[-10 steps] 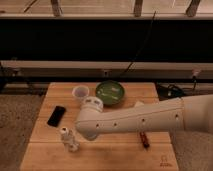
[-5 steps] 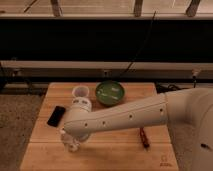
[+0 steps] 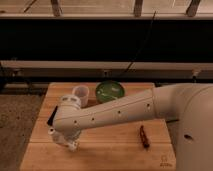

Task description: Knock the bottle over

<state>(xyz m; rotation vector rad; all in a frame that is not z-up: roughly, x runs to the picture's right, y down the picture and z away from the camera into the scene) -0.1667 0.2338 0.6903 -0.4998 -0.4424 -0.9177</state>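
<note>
My white arm reaches from the right across the wooden table (image 3: 115, 155) to its left part. The gripper (image 3: 61, 137) is at the arm's low left end, pointing down at the table. The bottle (image 3: 73, 146) is small and whitish. Most of it shows just under the arm's end, right beside the gripper. I cannot tell if it is upright or tilted. The wider translucent white cup (image 3: 80, 93) stands behind the arm, apart from the gripper.
A green bowl (image 3: 110, 91) sits at the back middle of the table. A black flat device (image 3: 51, 119) peeks out at the arm's left side. A dark red tool (image 3: 144, 136) lies at the front right. A dark wall with rails runs behind the table.
The arm has swung further left over the table. Its end now covers part of the bottle, which showed fully a second ago.
</note>
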